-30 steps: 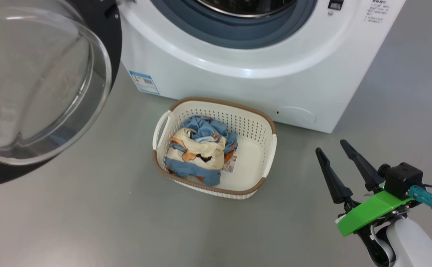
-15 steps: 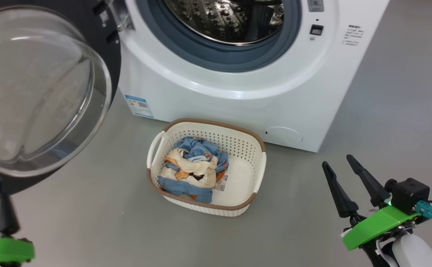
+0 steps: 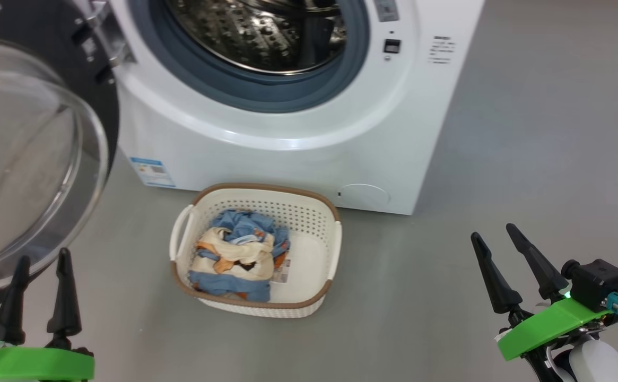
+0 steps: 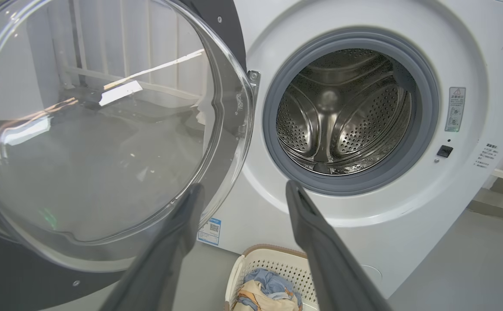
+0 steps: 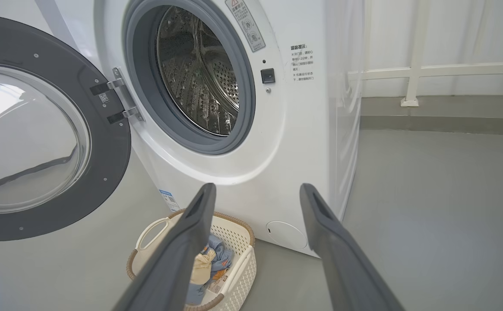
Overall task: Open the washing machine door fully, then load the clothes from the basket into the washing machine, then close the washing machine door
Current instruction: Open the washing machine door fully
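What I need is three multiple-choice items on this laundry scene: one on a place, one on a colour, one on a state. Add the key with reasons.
1. Where does the basket stand relative to the washing machine? A on top of it; B on the floor in front of it; C behind it.
2. What colour is the basket's rim? A green; B red; C brown.
3. In what state is the washing machine door? A swung open; B latched shut; C lying on the floor.
Key: 1 B, it sits on the floor below the drum. 2 C, a brown band rings its top. 3 A, it stands swung aside, drum bared.
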You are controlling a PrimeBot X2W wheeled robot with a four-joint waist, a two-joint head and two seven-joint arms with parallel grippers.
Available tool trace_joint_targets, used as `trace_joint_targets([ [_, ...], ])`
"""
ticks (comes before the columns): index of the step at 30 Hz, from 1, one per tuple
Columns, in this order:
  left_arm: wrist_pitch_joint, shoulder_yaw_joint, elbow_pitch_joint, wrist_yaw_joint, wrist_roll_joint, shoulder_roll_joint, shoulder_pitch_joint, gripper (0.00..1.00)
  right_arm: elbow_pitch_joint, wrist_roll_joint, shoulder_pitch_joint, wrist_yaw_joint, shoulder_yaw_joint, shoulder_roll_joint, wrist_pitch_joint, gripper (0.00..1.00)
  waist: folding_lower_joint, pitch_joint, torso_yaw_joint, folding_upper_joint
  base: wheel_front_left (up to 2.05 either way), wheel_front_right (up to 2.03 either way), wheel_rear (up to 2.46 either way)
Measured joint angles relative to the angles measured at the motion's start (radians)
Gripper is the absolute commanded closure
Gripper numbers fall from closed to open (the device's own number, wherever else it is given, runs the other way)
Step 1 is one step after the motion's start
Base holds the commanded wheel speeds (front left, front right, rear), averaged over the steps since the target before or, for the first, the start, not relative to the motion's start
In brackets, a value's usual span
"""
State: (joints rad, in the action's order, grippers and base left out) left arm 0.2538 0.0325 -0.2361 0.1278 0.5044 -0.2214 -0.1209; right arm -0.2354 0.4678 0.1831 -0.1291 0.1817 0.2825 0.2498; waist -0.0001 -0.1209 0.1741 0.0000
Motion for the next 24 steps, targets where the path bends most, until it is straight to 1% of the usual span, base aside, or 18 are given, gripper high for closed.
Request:
trace_joint_targets([
  [9, 0.0, -0.035, 0.049, 0.0, 0.002, -0.017, 0.016, 0.0, 0.012, 0.0, -0.02, 0.0, -0.019, -0.008, 0.0, 0.0, 0.0, -0.003, -0.084, 0.0, 0.0, 0.0, 0.0],
  [18, 0.0, -0.077, 0.108, 0.0, 0.034, -0.032, 0.021, 0.0, 0.029, -0.001, -0.021, 0.0, -0.038, -0.026, 0.0, 0.0, 0.0, -0.008, -0.168, 0.0, 0.0, 0.0, 0.0],
  [24, 0.0, -0.093, 0.116, 0.0, 0.046, -0.035, 0.04, 0.0, 0.036, -0.004, -0.026, 0.0, -0.06, -0.027, 0.0, 0.0, 0.0, -0.013, -0.208, 0.0, 0.0, 0.0, 0.0],
])
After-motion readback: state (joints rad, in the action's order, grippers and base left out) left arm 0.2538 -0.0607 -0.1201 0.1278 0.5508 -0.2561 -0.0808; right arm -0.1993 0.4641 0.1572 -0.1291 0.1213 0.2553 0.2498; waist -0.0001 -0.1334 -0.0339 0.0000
